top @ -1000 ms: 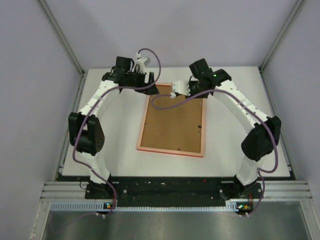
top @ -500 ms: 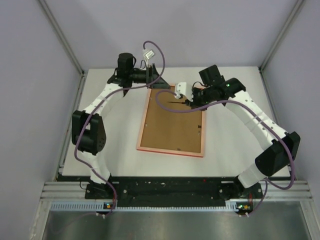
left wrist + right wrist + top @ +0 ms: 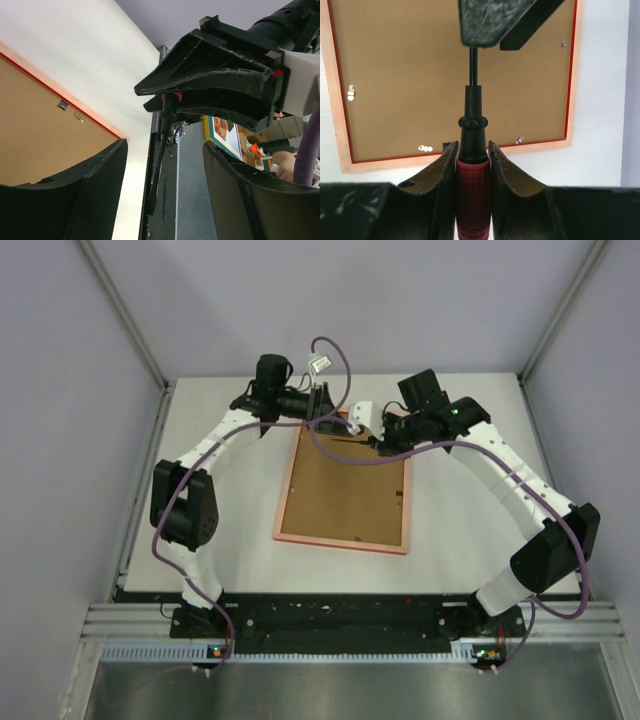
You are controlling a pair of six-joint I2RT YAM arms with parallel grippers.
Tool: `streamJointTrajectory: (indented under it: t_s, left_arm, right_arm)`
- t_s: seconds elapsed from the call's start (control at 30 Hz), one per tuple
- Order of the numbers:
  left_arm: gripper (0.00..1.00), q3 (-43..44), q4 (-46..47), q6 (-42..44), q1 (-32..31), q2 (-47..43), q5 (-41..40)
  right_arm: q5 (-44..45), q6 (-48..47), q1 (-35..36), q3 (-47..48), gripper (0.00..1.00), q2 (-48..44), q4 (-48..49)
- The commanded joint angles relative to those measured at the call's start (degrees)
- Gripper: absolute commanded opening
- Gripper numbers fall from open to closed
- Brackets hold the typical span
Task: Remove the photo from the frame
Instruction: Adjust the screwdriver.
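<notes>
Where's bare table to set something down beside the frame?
Bare table left of the frame, right of it, and along its near edge. The far end is crowded: left fingers and right fingers with a screwdriver meet there.

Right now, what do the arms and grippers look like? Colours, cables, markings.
Both arms, left arm and right arm, have white links and black joint housings. A purple cable runs along each. The left gripper and right gripper have matte black curved fingers. No markings legible.
</notes>
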Motion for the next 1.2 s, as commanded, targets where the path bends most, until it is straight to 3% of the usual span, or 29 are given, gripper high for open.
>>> streamJointTrajectory:
  t_s: [0.0,0.23,0.4,0.53,0.7,1.17]
  left_arm:
    - [0.67,4.1,-12.7,11.8,-0.9,0.3,-0.8]
    - [0.55,6.1,-16.5,14.4,-1.6,1.0,-2.1]
    - [0.4,7.3,-17.4,14.9,-1.9,1.2,-2.6]
    - [0.26,8.3,-17.6,14.6,-2.1,1.8,-2.7]
    - [0.0,9.3,-17.6,14.1,-2.3,2.2,-2.9]
    - [0.0,9.1,-17.8,14.3,-2.5,1.8,-4.1]
  right_arm:
    - [-1.1,0.5,0.2,3.8,0.0,-1.5,2.5]
    - [-1.5,0.5,0.1,5.3,0.0,-1.2,2.4]
    - [-1.7,0.5,0.1,5.5,0.0,-1.2,2.3]
    - [-1.7,0.4,0.2,5.6,0.0,-1.3,1.8]
    - [-2.0,0.4,0.3,6.2,0.0,-1.2,1.6]
    - [-1.7,0.7,0.2,7.8,0.0,-1.2,1.4]
